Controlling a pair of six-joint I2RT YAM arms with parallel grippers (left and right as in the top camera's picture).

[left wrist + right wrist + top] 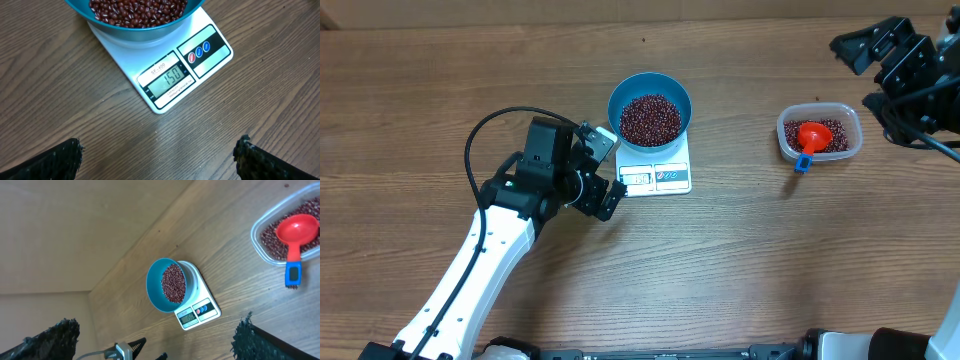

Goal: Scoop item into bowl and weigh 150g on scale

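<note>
The blue bowl (616, 100) stands on the white scale (672, 178) and holds a heap of dark red-brown beans (650, 118). In the left wrist view the scale's display (172, 82) reads 150, just below the bowl (140, 34). My left gripper (610, 172) hovers at the scale's left front corner, open and holding nothing (160, 150). My right gripper (865, 48) is raised at the far right back, also open and holding nothing (160, 330). From there it looks down on the bowl (155, 287) and the scale (200, 311).
A clear plastic tub (785, 130) with more beans sits to the right of the scale. In it lies a red scoop (812, 135) whose blue handle sticks out over the front rim. The left arm's cable loops over the table at the left.
</note>
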